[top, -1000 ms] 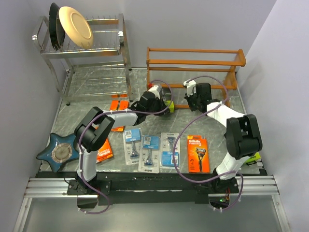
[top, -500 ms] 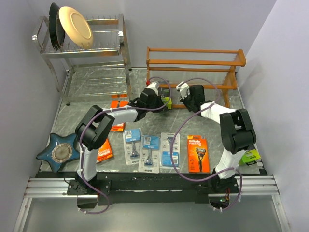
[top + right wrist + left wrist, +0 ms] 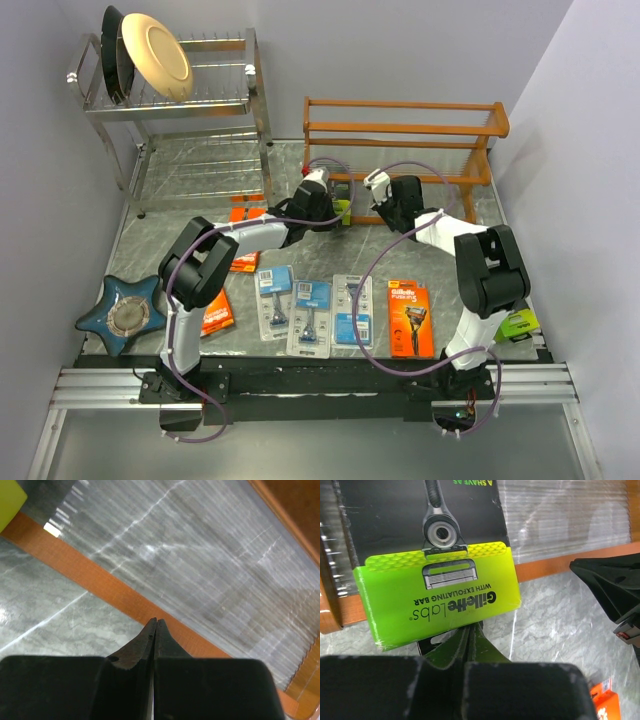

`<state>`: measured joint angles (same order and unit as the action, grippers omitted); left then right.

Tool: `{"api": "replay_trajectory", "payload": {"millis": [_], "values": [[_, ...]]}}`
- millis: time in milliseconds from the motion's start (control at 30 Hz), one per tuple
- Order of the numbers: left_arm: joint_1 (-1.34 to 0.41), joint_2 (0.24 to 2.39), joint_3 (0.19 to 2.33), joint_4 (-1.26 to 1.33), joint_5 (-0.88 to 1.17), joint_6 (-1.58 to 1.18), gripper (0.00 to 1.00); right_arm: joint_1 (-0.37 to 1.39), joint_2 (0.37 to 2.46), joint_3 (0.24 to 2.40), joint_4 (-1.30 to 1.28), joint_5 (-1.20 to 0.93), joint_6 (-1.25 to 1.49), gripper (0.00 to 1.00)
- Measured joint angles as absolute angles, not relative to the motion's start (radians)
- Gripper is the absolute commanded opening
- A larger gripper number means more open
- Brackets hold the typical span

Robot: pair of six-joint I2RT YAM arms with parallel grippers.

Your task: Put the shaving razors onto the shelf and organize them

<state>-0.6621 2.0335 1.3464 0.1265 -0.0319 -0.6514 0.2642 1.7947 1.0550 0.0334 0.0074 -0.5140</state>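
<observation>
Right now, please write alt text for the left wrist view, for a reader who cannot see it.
A lime-green razor box stands at the low rail of the shelf, its print upside down. The left gripper, shut, meets the box's near edge.

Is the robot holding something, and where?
Nothing. The left gripper is shut, tips at the near edge of the lime-green razor box; the right gripper is shut on nothing.

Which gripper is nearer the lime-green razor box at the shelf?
Left. The left gripper touches the near edge of the lime-green razor box; the right gripper is apart, to its right, by the bottom rail of the shelf.
</observation>
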Motion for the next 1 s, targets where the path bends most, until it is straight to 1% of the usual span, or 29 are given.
{"api": "replay_trajectory", "payload": {"millis": [33,67,100,133,167,200,233,267,300,333,367,400,467,500,567,633,767,1000], "values": [[-0.661,2.033,1.346,0.126,-0.022,-0.652,0.15,0.264,1.788,1.055,0.021,0.004,-0.510,0.22],[-0.659,2.028,1.343,0.127,-0.010,-0.655,0.20,0.264,1.776,1.055,0.002,-0.001,-0.506,0.28],[-0.656,2.020,1.333,0.128,0.012,-0.658,0.27,0.264,1.761,1.055,-0.021,-0.004,-0.497,0.35],[-0.653,2.008,1.321,0.128,0.038,-0.659,0.31,0.264,1.737,1.055,-0.053,-0.008,-0.488,0.44],[-0.651,1.992,1.308,0.128,0.060,-0.660,0.34,0.264,1.703,1.055,-0.082,-0.012,-0.477,0.48],[-0.647,1.966,1.285,0.128,0.098,-0.663,0.41,0.264,1.667,1.055,-0.110,-0.016,-0.465,0.53],[-0.644,1.940,1.264,0.128,0.137,-0.662,0.44,0.264,1.616,1.055,-0.144,-0.019,-0.455,0.67],[-0.643,1.914,1.246,0.131,0.171,-0.655,0.47,0.264,1.573,1.052,-0.164,-0.021,-0.444,0.74],[-0.642,1.884,1.226,0.131,0.208,-0.642,0.53,0.264,1.509,1.044,-0.192,-0.024,-0.432,0.80],[-0.644,1.851,1.208,0.131,0.252,-0.623,0.55,0.264,1.454,1.037,-0.216,-0.021,-0.416,0.93],[-0.647,1.824,1.196,0.133,0.286,-0.604,0.66,0.261,1.400,1.026,-0.233,-0.021,-0.405,0.97],[-0.653,1.796,1.185,0.134,0.322,-0.580,0.76,0.256,1.346,1.008,-0.250,-0.023,-0.397,1.00],[-0.667,1.752,1.177,0.132,0.380,-0.530,0.84,0.229,1.260,0.973,-0.298,-0.026,-0.390,1.00],[-0.676,1.734,1.177,0.132,0.406,-0.508,0.99,0.196,1.224,0.956,-0.338,-0.039,-0.390,1.00],[-0.689,1.707,1.177,0.130,0.445,-0.472,0.99,0.095,1.190,0.940,-0.434,-0.062,-0.402,1.00],[-0.703,1.687,1.171,0.130,0.480,-0.452,0.99,-0.044,1.187,0.940,-0.532,-0.068,-0.430,1.00],[-0.709,1.656,1.135,0.128,0.513,-0.424,1.00,-0.253,1.166,0.908,-0.645,-0.047,-0.511,1.00],[-0.729,1.646,1.120,0.106,0.524,-0.383,0.99,-0.505,1.119,0.857,-0.736,-0.041,-0.637,1.00]]}}
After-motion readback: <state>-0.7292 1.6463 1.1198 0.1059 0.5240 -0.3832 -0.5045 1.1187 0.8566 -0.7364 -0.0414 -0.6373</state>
